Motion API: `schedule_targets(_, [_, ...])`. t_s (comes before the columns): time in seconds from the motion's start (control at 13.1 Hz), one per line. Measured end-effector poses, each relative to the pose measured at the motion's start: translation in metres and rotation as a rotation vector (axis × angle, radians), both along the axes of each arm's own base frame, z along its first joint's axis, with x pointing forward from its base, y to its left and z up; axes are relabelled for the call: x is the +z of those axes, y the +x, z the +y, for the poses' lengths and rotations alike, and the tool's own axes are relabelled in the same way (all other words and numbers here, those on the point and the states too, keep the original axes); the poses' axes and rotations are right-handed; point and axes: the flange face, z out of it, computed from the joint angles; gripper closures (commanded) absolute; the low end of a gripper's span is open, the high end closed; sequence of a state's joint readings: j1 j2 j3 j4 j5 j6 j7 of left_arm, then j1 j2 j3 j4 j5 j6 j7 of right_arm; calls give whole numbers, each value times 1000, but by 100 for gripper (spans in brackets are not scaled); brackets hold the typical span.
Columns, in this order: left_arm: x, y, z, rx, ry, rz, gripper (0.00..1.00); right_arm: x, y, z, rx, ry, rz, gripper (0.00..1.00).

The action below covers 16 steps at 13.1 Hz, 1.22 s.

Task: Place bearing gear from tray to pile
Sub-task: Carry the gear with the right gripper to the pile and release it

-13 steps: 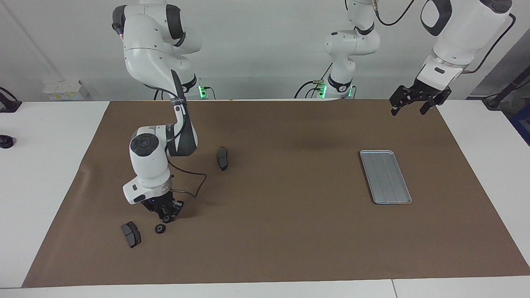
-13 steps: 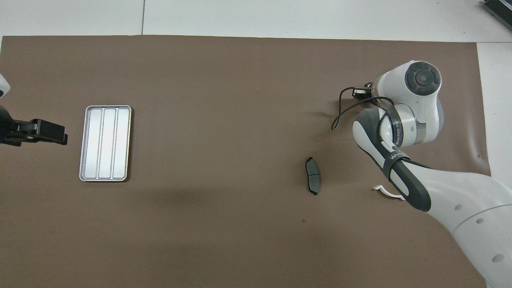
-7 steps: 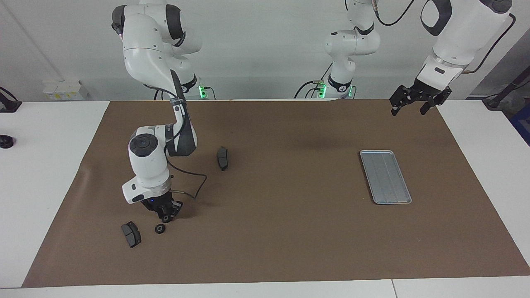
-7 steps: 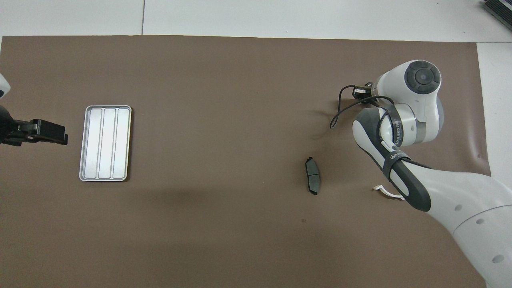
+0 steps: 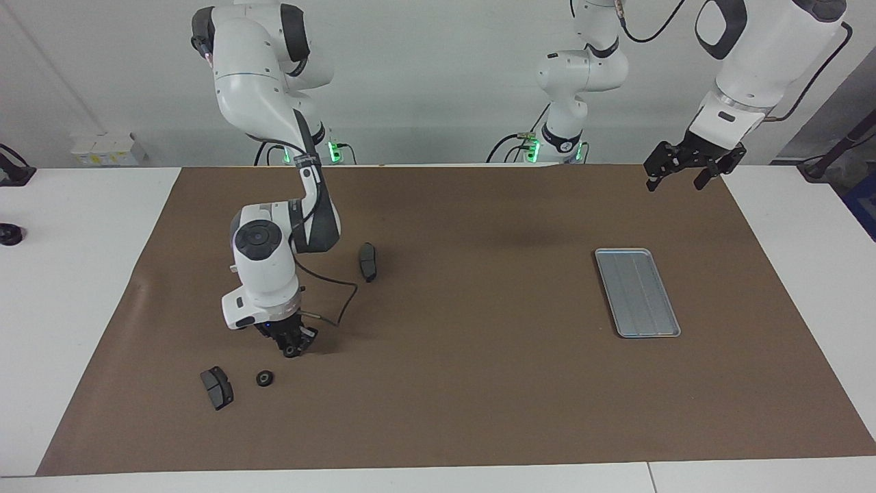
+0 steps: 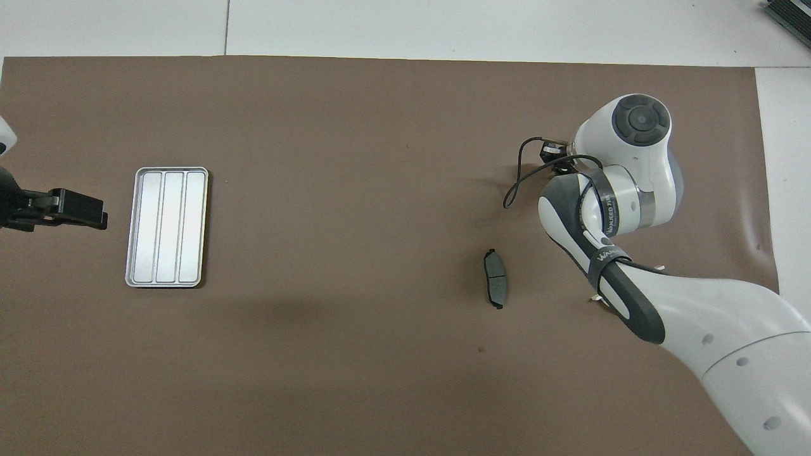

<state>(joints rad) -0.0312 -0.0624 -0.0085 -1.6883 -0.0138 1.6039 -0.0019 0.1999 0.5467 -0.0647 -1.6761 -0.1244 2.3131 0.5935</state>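
at the right arm's end of the desk, a dark brake pad (image 5: 216,387) lies on the brown mat (image 5: 479,411), and just beside it, toward the left arm's end, sits one small black gear (image 5: 265,378), flat and apart from everything. it is the only gear on the mat, so the pile is this single piece for now.

the right end effector (image 5: 293,350) has pulled off over the last second: it hung almost over the gear and now hangs low over bare mat, a little toward the left arm's end, clear of the gear. whether it is spread or pressed together i cannot tell; a small round shape shows at its tip, and i cannot say if that is a second gear or part of the tool. the gear on the mat has not moved, so i judge that one as delivered.

a second brake pad (image 5: 368,261) lies nearer the robots. the tray (image 5: 636,292), well apart toward the left arm's end, holds nothing. the left end effector (image 5: 674,183) waits spread, raised over the mat's edge near the tray.
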Motion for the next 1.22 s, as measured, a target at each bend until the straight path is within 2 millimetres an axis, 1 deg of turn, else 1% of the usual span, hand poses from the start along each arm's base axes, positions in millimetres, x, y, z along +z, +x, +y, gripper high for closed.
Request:
schedule_targets(0.15, [0,0,0,0,0,0,0,0,-3,11,-11,0,6,84])
schedule_targets(0.23, [0,0,0,0,0,0,0,0,-3,13,-15,1,7,74])
schedule_targets(0.3, [0,0,0,0,0,0,0,0,-3,14,-15,2,8,58])
schedule_targets(0.38, [0,0,0,0,0,0,0,0,-4,15,-14,3,8,51])
schedule_targets(0.53, [0,0,0,0,0,0,0,-3,-7,23,-9,10,19,38])
schedule_targets(0.61, [0,0,0,0,0,0,0,-3,-7,27,-5,11,19,36])
schedule_targets(0.69, [0,0,0,0,0,0,0,0,-7,28,-4,12,17,35])
schedule_targets(0.76, [0,0,0,0,0,0,0,7,-6,26,-8,11,14,35])
schedule_targets(0.84, [0,0,0,0,0,0,0,20,-6,22,-17,10,15,36])
schedule_targets(0.91, [0,0,0,0,0,0,0,38,-6,18,-27,5,26,36])
schedule_targets(1.14, [0,0,0,0,0,0,0,108,-13,14,-27,0,62,36])
schedule_targets(1.22, [0,0,0,0,0,0,0,128,-17,12,-18,5,70,36])
